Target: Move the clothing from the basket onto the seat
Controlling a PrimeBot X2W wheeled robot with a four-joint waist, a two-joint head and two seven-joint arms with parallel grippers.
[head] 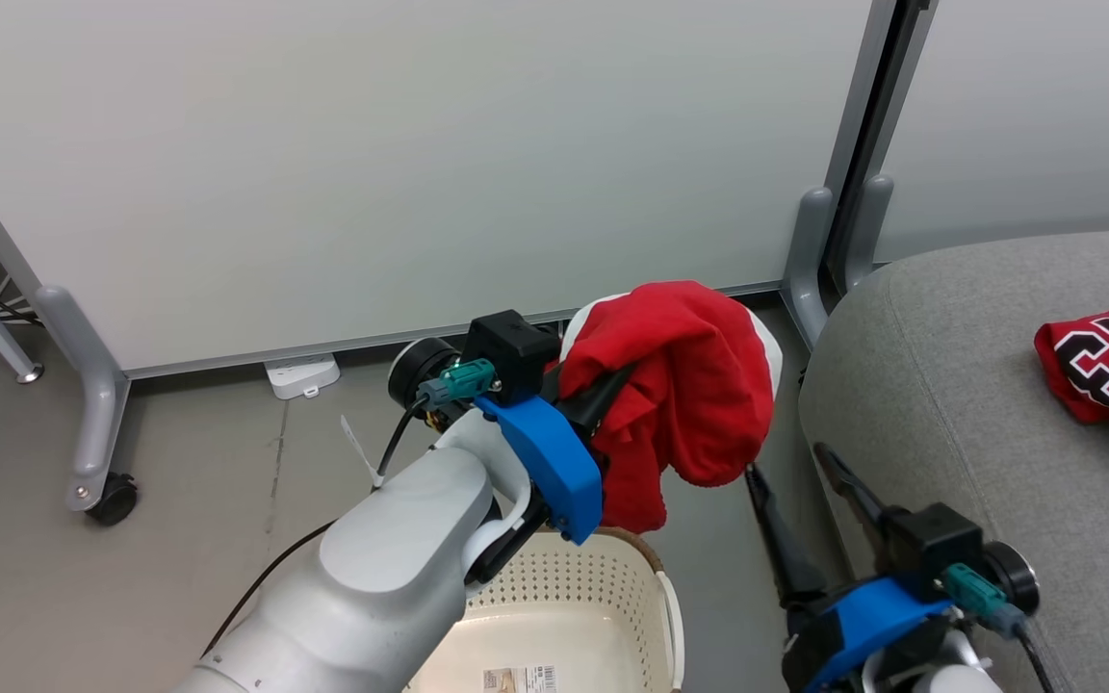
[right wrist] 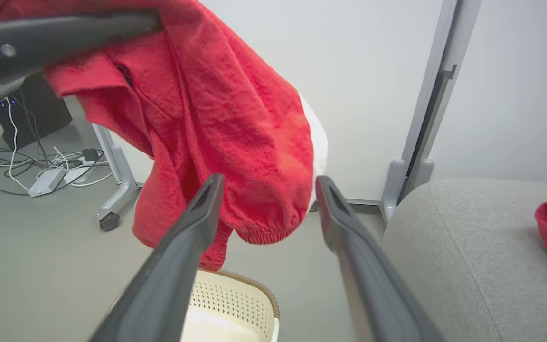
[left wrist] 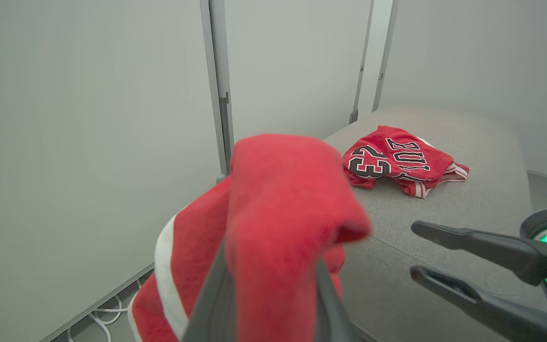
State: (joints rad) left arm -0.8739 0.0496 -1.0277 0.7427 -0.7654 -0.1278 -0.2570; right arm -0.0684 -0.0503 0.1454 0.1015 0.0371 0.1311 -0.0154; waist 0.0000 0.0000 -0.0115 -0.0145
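Red garment [head: 699,385] hangs pinched in the left gripper [head: 612,395] right above the basket [head: 612,587] in the head view. The basket's near side is cut off, and the numbered jersey [head: 1108,361] on the seat [head: 949,404], right of the basket, runs half out of frame. Left wrist view gets the whole jersey, but cloth buries its own fingertips. Right wrist view: right gripper [right wrist: 268,179] spread wide, holding nothing, above the basket's corner.

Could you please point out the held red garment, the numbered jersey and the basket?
Held red garment [head: 699,385]: head view, its hanging fold.
Numbered jersey [left wrist: 399,160]: left wrist view, its middle, by the lettering.
Basket [head: 569,579]: head view, perforated back wall.
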